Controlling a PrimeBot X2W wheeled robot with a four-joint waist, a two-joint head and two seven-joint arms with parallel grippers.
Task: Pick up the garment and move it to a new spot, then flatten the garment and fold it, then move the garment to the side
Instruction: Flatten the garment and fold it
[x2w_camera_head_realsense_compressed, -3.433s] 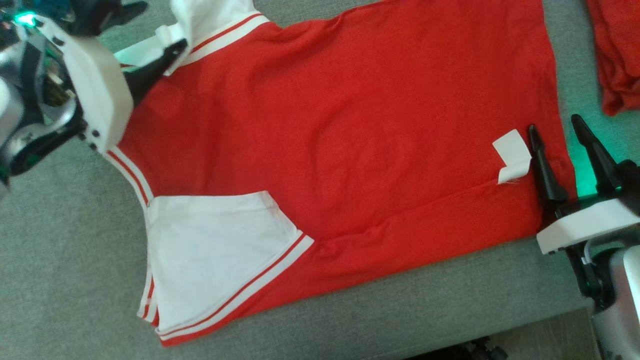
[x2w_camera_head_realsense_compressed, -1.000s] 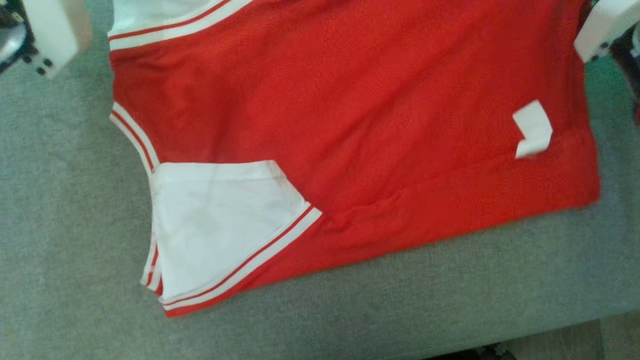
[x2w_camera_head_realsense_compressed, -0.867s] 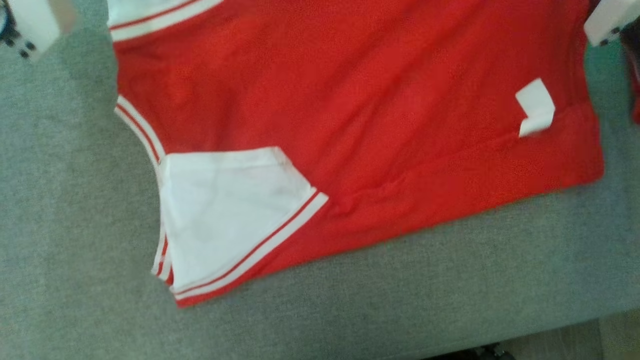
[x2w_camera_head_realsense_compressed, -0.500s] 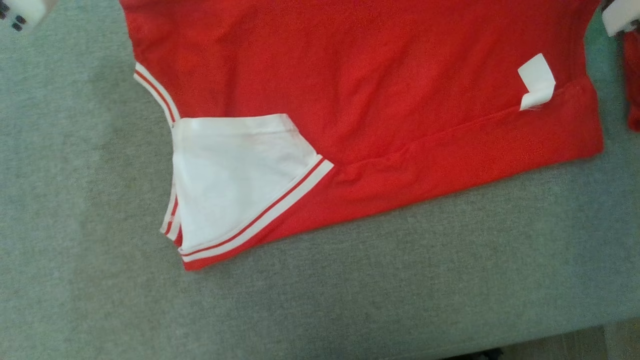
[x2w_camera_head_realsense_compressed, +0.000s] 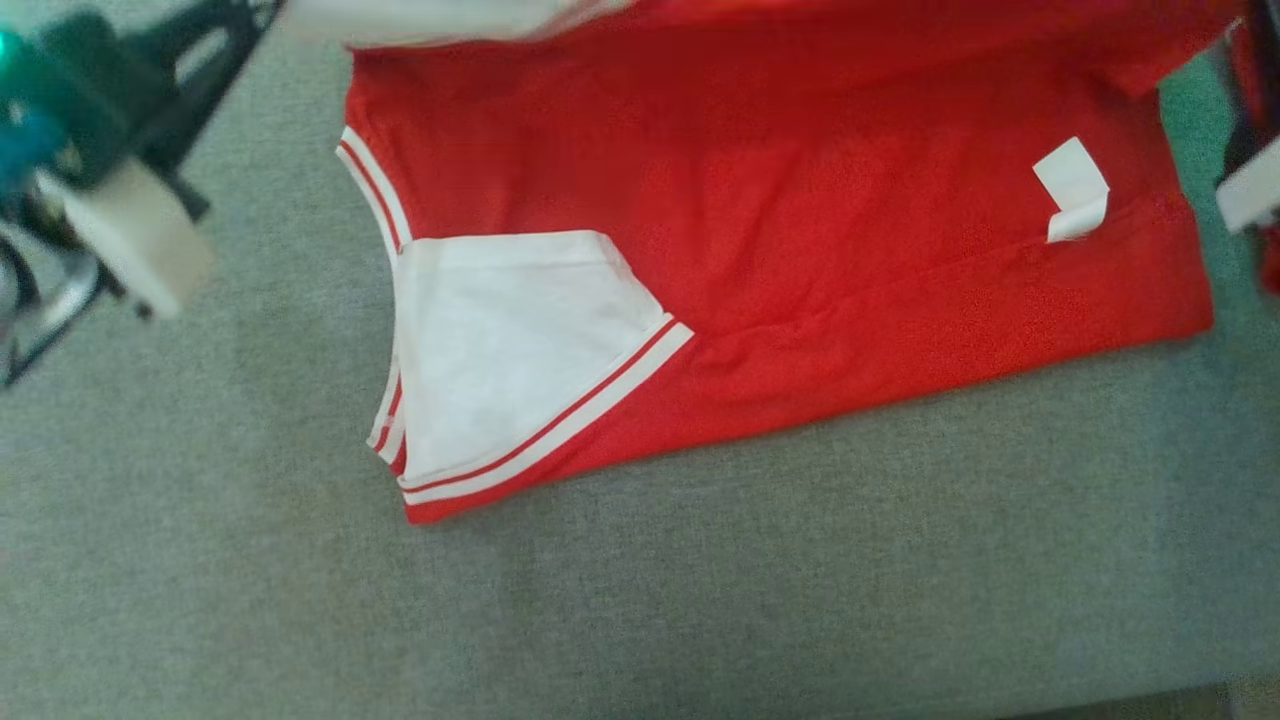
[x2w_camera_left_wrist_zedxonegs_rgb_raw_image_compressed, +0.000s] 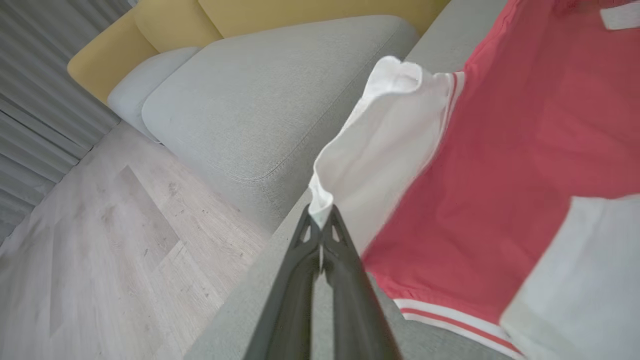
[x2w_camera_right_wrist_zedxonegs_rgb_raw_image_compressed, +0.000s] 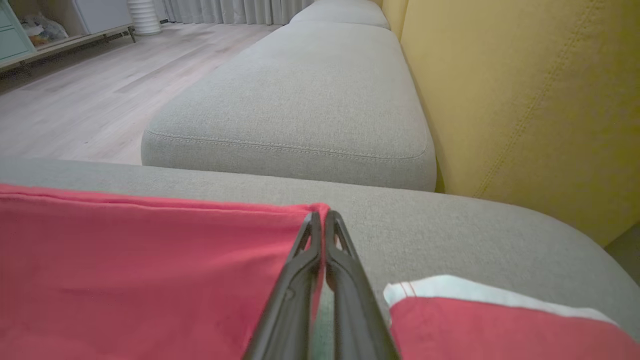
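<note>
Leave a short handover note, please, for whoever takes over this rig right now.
Left gripper: shut on the tip of the far white sleeve, holding it raised.
Right gripper: shut on the red hem corner.
Garment: spread on the grey cushion, near sleeve flat, far edge lifted. A second red garment lies beside the right gripper.
Done: flattened; far edge gripped at both ends.
Left: carry that edge over to fold, then move the garment aside.

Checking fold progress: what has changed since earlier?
The right gripper, earlier open beside the hem, now pinches a corner of the red-and-white fabric shirt; the left gripper holds the far white sleeve lifted off the grey sofa cushion. Near sleeve and white label stay flat.
</note>
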